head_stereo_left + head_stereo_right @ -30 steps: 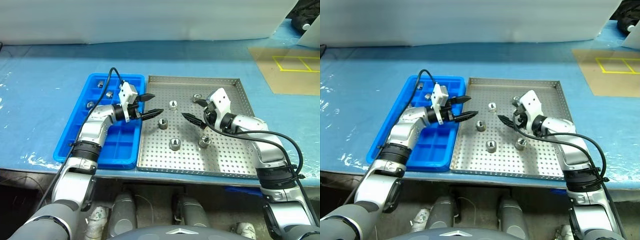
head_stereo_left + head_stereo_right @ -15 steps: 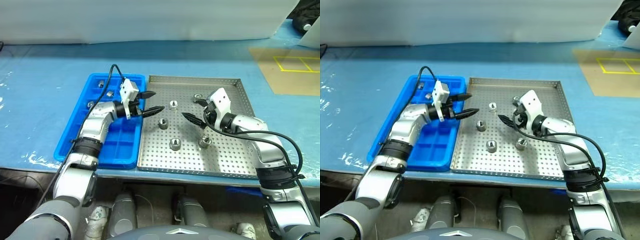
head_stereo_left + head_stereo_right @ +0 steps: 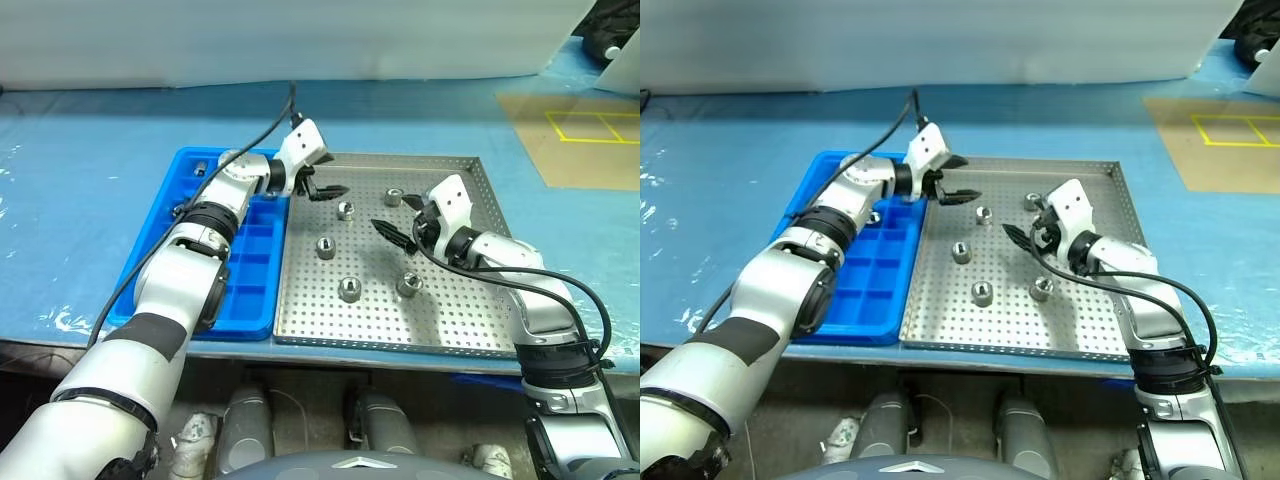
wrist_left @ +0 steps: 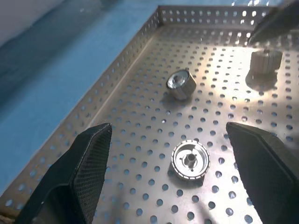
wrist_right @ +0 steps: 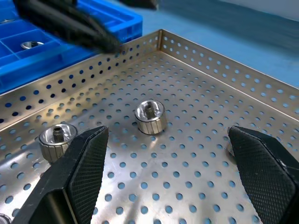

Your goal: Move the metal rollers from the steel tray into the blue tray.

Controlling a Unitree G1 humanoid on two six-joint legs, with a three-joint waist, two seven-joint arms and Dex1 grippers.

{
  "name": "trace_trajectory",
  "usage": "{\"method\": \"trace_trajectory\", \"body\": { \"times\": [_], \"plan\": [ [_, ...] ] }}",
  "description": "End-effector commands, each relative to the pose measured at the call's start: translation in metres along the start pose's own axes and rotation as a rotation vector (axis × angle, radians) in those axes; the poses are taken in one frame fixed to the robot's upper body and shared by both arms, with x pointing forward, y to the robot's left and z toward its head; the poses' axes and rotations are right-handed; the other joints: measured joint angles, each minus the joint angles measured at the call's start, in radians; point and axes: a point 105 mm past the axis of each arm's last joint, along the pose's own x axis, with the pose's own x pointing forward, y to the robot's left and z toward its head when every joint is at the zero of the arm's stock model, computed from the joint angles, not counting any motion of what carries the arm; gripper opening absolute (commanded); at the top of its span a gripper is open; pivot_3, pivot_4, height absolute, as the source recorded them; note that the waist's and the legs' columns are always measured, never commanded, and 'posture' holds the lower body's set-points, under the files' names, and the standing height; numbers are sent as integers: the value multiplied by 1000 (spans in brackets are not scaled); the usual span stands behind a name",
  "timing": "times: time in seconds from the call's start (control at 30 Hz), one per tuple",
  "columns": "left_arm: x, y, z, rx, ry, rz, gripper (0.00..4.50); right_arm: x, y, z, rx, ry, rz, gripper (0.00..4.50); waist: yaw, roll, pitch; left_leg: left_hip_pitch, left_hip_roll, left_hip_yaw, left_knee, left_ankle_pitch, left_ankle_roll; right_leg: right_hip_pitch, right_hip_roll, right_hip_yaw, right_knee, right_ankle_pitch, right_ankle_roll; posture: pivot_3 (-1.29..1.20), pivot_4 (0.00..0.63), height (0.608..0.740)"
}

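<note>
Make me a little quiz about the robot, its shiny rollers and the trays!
1. True or false: the left gripper is holding one of the metal rollers.
2. How many metal rollers can you see in the steel tray?
3. Which tray sits on the robot's left? A) the blue tray B) the steel tray

Key: 1) False, it is open and empty. 2) Five. 3) A.

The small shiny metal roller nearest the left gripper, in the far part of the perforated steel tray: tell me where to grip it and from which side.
Grip the small shiny metal roller across its ribbed round side wall, coming down from above. It stands upright on the perforated steel tray with its centre hole up, clear of the other rollers. The left gripper hangs open beside it, so one finger can probably drop on each side.
</note>
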Motion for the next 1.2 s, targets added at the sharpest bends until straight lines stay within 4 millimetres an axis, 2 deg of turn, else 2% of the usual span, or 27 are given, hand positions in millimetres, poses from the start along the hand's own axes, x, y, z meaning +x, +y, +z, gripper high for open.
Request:
{"method": "trace_trajectory", "body": {
  "times": [0.03,0.23,0.6,0.9,1.2],
  "plan": [
    [6,4,10,58,19,28,4133,-10,-2,14,-18,-51,-33,4197,-4,0,0,0,0,0,0,0,0,0,0,0,0,0,0,-384,150,740],
    [21,-4,-1,34,90,68,4133,-18,-3,12,-23,-39,-78,4197,-18,0,0,0,0,0,1,-1,2,0,0,0,0,-2,-3,-442,150,740],
    [34,-12,-26,-58,176,166,4133,-27,4,6,-15,-18,-116,4197,-39,0,0,0,0,0,3,-2,3,1,0,0,-1,-2,-3,-506,150,740],
    [37,-27,-50,-61,269,142,4133,-29,14,8,-8,-14,-85,4197,-53,0,0,0,0,0,2,0,7,2,0,0,-3,-2,-3,-531,150,740],
    [32,-22,-66,-130,322,231,4133,-33,10,4,-20,6,-116,4197,-56,0,0,2,0,0,4,-3,5,4,0,0,-4,-2,-3,-544,150,740]
  ]
}}
